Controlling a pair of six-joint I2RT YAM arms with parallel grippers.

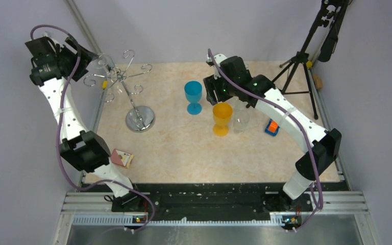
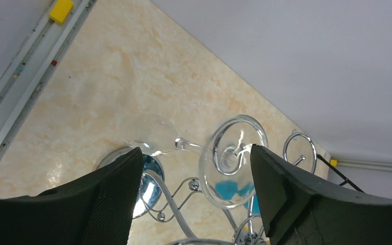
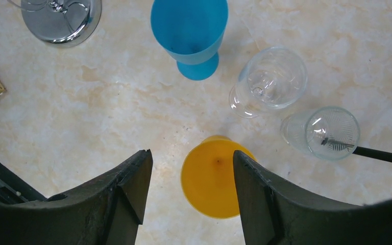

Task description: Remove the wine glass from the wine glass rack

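**Left gripper (image 2: pixel 196 168) at the wine glass (image 2: pixel 219 153) on its rack.**
The clear wine glass hangs by its foot in a curled loop arm of the wine glass rack (image 1: pixel 140 119), near the far-left corner of the worktop (image 1: pixel 173 153). The left jaws stand apart, framing the foot without clamping it. The right gripper (image 3: pixel 191 163) hovers above an orange goblet (image 3: pixel 212 178), jaws likewise apart.

Wine glass rack (image 1: pixel 140 120) stands on the left half of the table (image 1: pixel 184 158), with the wine glass (image 2: pixel 232 153) hanging off its far-left arm, right by the left gripper (image 2: pixel 196 153). Mid-table is one goblet (image 1: pixel 193 96). A second goblet (image 1: pixel 222 118) sits in front and right of it, with another glass (image 1: pixel 241 118) just beside that. Small box (image 1: pixel 271 127) further right. Card pack (image 1: pixel 122 158) at near-left edge. Tripod (image 1: pixel 300 66) off far-right corner.
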